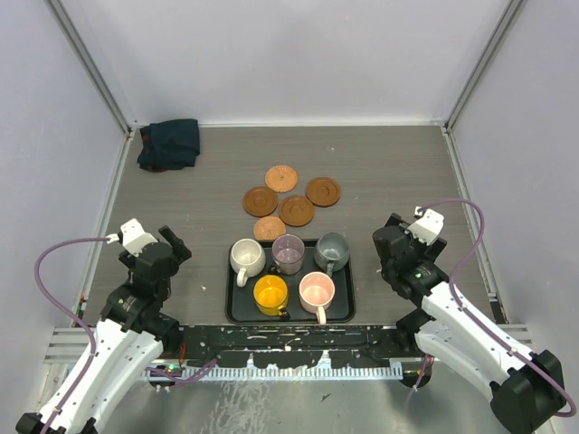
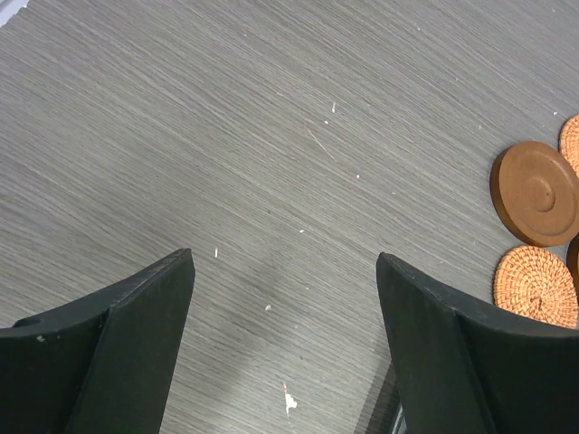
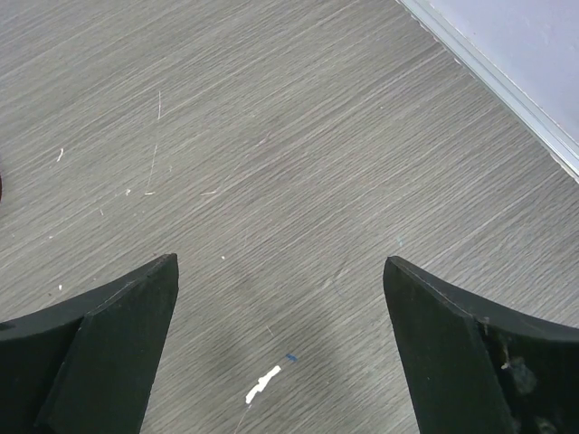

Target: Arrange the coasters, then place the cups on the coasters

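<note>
Several round coasters lie in a loose cluster on the table, behind the black tray (image 1: 237, 313): dark brown ones (image 1: 260, 201) (image 1: 323, 191) (image 1: 296, 211) and lighter woven ones (image 1: 281, 178) (image 1: 270, 228). The cups stand on the tray: cream-white (image 1: 246, 257), mauve (image 1: 289, 254), grey-green (image 1: 332, 252), yellow (image 1: 270, 295) and pale pink (image 1: 317, 291). My left gripper (image 1: 175, 246) (image 2: 282, 256) hovers left of the tray, open and empty. A brown coaster (image 2: 536, 193) and a woven coaster (image 2: 536, 285) show at its view's right edge. To the right of the tray my right gripper (image 1: 387, 242) (image 3: 280, 259) is open over bare table.
A dark teal cloth (image 1: 169, 144) lies bunched in the far left corner. White walls with metal posts close in the table on three sides. In the right wrist view the wall's foot (image 3: 507, 86) runs across the upper right.
</note>
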Available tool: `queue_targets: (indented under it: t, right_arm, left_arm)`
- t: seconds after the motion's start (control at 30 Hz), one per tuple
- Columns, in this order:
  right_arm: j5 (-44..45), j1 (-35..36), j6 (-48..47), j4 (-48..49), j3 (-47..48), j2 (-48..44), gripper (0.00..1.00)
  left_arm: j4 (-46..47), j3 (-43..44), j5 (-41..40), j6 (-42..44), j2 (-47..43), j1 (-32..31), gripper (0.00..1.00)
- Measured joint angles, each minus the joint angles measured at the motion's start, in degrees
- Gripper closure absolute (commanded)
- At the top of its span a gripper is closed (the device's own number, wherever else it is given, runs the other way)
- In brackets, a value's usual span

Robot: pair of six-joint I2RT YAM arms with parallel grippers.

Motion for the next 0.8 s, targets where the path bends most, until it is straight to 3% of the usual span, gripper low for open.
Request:
queue_targets:
  t: [0.8]
  right_arm:
    - [0.0,0.0,0.4,-1.0,0.4,-0.6,0.01]
  left_arm:
    - [0.2,-0.1,0.1,0.0,1.3,0.0,0.17]
